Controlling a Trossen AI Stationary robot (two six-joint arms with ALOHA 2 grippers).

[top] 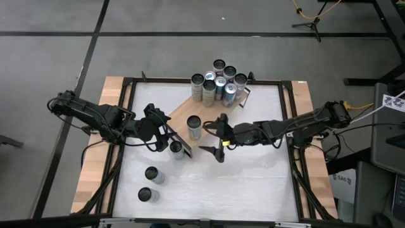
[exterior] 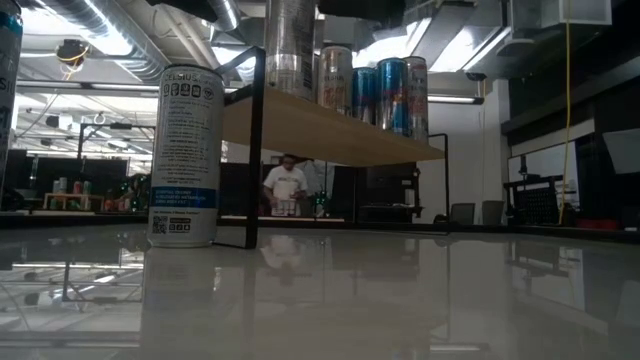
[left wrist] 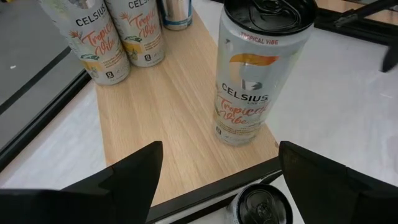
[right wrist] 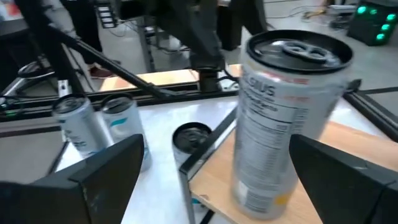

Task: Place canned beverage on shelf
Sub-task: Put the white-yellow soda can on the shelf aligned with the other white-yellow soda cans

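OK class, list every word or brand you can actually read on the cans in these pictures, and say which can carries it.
"CELSIUS", "TROPICAL VIBE", "Tropical Vibe": lone can at the shelf end.
"CELSIUS", "Tropical Vibe": two cans farther along the board.
"CELSIUS": can standing on the table, low view.
Its small print and QR code: too small to read.
Blue cans on the shelf: unreadable.

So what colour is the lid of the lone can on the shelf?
Black lid; best seen in the left wrist view.
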